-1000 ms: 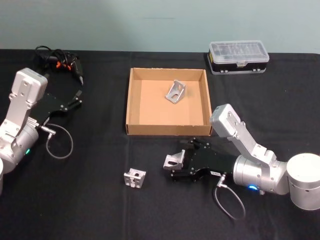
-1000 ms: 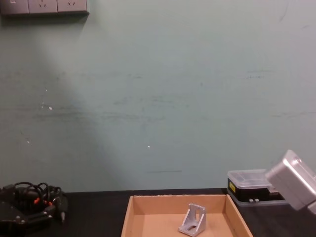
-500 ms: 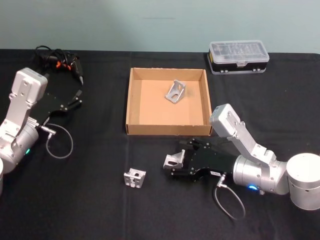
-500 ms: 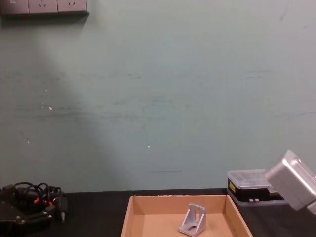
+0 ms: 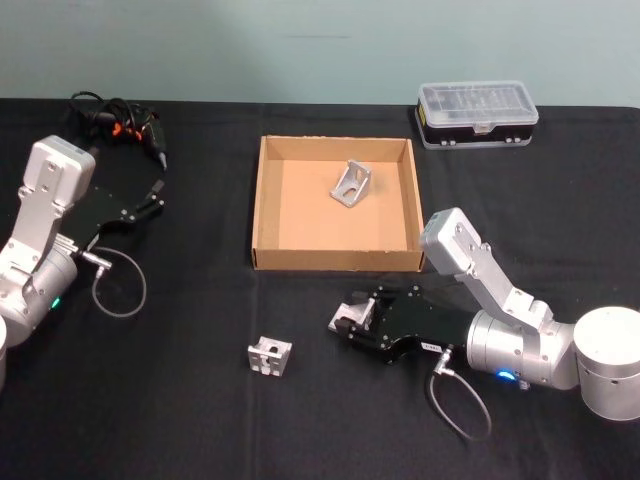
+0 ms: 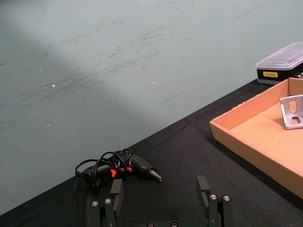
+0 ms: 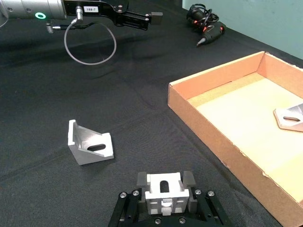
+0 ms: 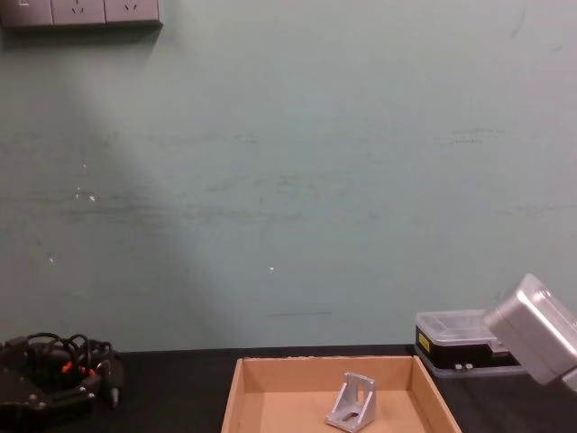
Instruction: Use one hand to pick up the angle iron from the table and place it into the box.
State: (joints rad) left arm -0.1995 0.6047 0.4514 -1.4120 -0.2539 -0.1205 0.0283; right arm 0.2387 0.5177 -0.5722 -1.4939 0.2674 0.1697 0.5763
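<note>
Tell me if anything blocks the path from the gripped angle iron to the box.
Nothing visible does. The right gripper holds the angle iron just before the box; only its low front wall lies between. The left gripper rests far aside.

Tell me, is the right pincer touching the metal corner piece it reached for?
Touching. In the right wrist view, the right pincer has a finger pressed against each side of the angle iron, with no gap showing.

You had one bracket point(image 7: 163, 190) clamped in your right gripper point(image 5: 352, 322), just short of the tan box point(image 5: 257, 205). A second bracket point(image 5: 351, 184) stood inside it, and a third bracket point(image 5: 269, 357) lay on the black table point(image 5: 180, 405).
</note>
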